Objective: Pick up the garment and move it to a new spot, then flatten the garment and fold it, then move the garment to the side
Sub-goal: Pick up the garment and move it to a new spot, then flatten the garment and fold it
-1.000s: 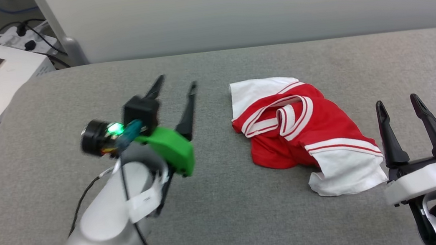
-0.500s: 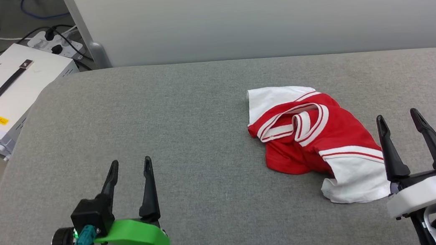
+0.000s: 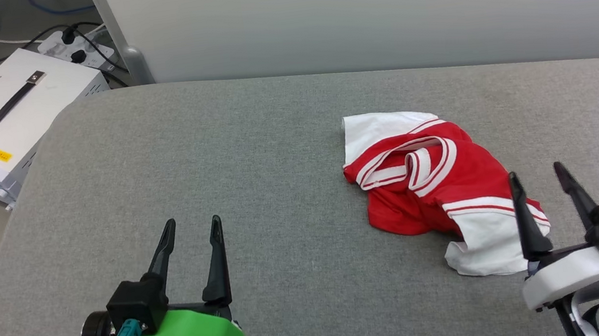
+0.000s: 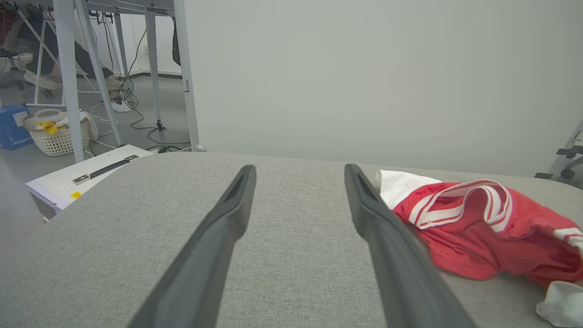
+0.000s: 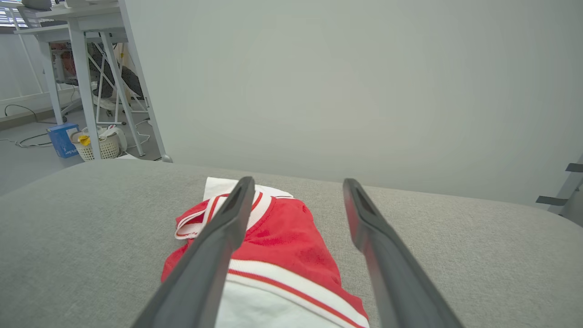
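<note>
Garment [image 3: 440, 184]: crumpled heap on the grey tabletop [image 3: 272, 137], right of middle.
Left end effector [image 3: 192, 221]: released, holding nothing, well apart from the garment.
Right end effector [image 3: 534, 170]: released, holding nothing, at its near white sleeve.

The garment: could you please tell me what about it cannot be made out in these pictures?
Head view: the garment lies crumpled; its own folds hide the underside and any print.
Right wrist view: a finger of the right gripper covers part of it, and the bottom edge cuts off its near end.
Left wrist view: the right edge cuts off its near end.
</note>
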Available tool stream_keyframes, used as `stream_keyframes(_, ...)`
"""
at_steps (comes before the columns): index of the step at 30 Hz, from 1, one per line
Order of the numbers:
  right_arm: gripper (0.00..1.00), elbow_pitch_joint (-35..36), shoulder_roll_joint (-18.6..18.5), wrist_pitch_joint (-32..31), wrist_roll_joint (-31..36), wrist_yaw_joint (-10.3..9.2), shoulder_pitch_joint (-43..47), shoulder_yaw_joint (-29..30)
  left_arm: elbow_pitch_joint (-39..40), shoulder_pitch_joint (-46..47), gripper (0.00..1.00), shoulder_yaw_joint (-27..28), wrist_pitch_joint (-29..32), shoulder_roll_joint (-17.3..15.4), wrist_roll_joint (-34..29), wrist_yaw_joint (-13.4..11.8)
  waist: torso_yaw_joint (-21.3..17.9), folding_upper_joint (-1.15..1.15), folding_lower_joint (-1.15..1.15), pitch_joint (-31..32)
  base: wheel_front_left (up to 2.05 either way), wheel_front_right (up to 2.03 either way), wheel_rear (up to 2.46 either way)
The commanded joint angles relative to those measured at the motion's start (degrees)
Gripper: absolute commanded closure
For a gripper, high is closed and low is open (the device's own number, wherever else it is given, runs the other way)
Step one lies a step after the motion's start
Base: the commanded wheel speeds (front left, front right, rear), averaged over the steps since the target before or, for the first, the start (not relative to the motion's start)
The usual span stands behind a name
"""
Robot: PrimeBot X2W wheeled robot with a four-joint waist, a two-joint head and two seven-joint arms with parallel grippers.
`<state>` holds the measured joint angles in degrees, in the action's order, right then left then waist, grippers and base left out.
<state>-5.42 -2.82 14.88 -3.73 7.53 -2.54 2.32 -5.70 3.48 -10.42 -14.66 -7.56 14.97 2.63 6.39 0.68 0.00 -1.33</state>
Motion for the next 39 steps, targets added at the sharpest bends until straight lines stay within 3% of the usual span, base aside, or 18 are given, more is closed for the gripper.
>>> stream_keyframes(1, 0.00, -1.8, -0.1, 0.1, 1.1, -0.04, -0.9, -1.0, -0.2, 0.2, 0.00, 0.6, -0.3, 0.7, -1.1, 0.8, 0.4, -0.68, 0.00, -0.6, 0.00, 0.00, 0.00)
stream_keyframes(2, 0.00, -5.2, -1.4, -4.1, 2.1, -0.04, -4.3, -4.2, 0.0, 0.4, 0.00, 1.6, -0.3, 1.6, -1.9, 1.8, 1.0, -0.68, 0.00, -1.4, 0.00, 0.00, 0.00)
stream_keyframes(7, 0.00, -7.9, -8.0, -20.7, -2.2, -0.04, -12.1, -13.1, -0.6, 1.2, 0.00, 2.5, -0.3, 3.1, -2.8, 3.1, 3.3, -0.68, 0.00, -3.2, 0.00, 0.00, 0.00)
stream_keyframes(8, 0.00, -8.2, -10.8, -31.6, -6.0, -0.04, -17.1, -15.9, -0.8, 1.8, 0.00, 2.8, -0.3, 3.7, -3.0, 3.6, 5.0, -0.68, 0.00, -4.6, 0.00, 0.00, 0.00)
stream_keyframes(16, 0.00, -12.6, -14.5, -55.3, -10.6, -0.04, -25.0, -18.8, -1.5, 3.3, 0.00, 2.7, -0.3, 4.5, -2.9, 4.3, 9.8, -0.68, 0.00, -7.7, 0.00, 0.00, 0.00)
stream_keyframes(21, 0.00, -15.7, -15.8, -59.4, -10.9, -0.04, -26.6, -20.3, -1.7, 4.2, 0.00, 2.2, -0.3, 4.6, -2.2, 4.5, 12.1, -0.68, 0.00, -9.3, 0.00, 0.00, 0.00)
stream_keyframes(30, 0.00, -21.5, -17.7, -56.9, -12.9, -0.04, -26.1, -28.8, -1.9, 4.9, 0.00, 1.1, -0.3, 4.7, -1.0, 4.5, 14.0, -0.68, 0.00, -10.2, 0.00, 0.00, 0.00)
stream_keyframes(31, 0.54, -22.0, -17.9, -56.3, -13.2, -0.04, -26.1, -29.7, -2.0, 4.9, 0.00, 1.0, -0.3, 4.7, -1.0, 4.5, 14.0, -0.68, 0.00, -10.0, 0.00, 0.00, 0.00)
stream_keyframes(32, 0.95, -22.2, -18.2, -55.3, -13.6, -0.04, -26.2, -31.1, -2.1, 4.9, 0.00, 1.0, -0.3, 4.7, -1.1, 4.5, 13.9, -0.68, 0.00, -9.8, 0.00, 0.00, 0.00)
stream_keyframes(33, 1.00, -22.3, -18.4, -54.3, -14.0, -0.04, -26.3, -32.1, -2.2, 5.0, 0.00, 0.9, -0.3, 4.7, -1.1, 4.5, 13.8, -0.68, 0.00, -9.6, 0.00, 0.00, 0.00)
stream_keyframes(39, 1.00, -21.0, -19.2, -47.1, -17.9, -0.04, -27.2, -38.9, -2.7, 4.2, 0.00, 1.1, -0.3, 4.7, -1.7, 4.5, 12.4, -0.68, 0.00, -6.6, 0.00, 0.00, 0.00)
